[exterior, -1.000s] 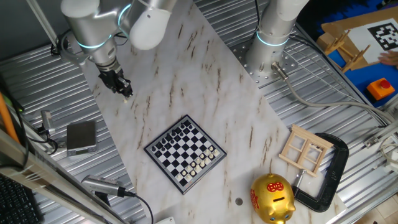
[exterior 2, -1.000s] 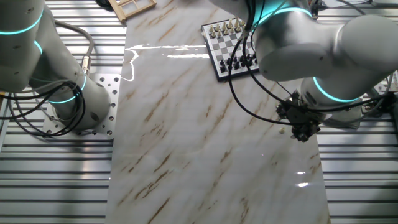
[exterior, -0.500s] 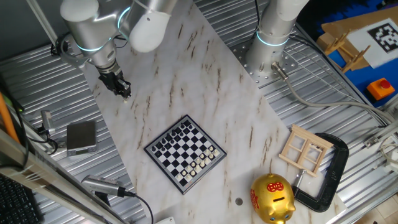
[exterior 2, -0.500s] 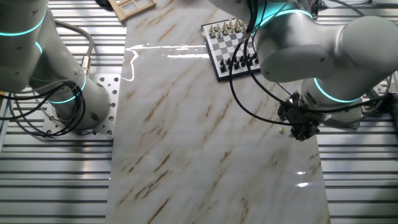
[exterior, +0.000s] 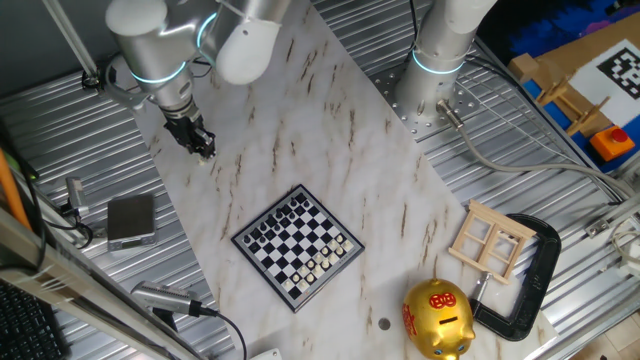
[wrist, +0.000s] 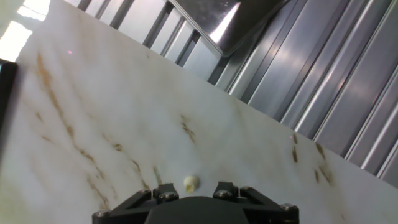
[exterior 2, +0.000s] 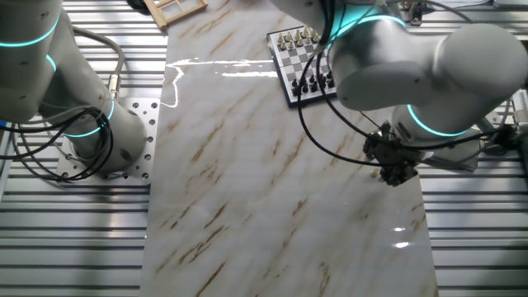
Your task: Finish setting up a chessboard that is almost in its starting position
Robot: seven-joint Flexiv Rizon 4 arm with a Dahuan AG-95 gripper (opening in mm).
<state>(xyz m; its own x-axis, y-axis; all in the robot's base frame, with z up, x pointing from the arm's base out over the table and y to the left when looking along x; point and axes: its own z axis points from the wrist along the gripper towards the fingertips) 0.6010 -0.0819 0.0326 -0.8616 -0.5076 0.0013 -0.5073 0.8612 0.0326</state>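
Observation:
The chessboard (exterior: 297,247) lies on the marble slab, with dark pieces on its far rows and pale pieces on its near rows; it also shows at the top of the other fixed view (exterior 2: 304,62). My gripper (exterior: 204,150) points down near the slab's left edge, far from the board, and appears in the other fixed view (exterior 2: 394,176) close to the slab's right edge. In the hand view a small pale chess piece (wrist: 191,183) lies on the marble between the two finger mounts of the gripper (wrist: 193,190). The jaws stand apart, wider than the piece.
A second arm's base (exterior: 430,85) stands at the slab's far end. A pale wooden frame (exterior: 490,240), a black clamp (exterior: 530,280) and a golden piggy bank (exterior: 438,318) are right of the board. A grey box (exterior: 131,220) lies on the ribbed metal on the left.
The arm has shifted slightly. The gripper stays low over the same spot near the slab's edge. The chessboard has not moved.

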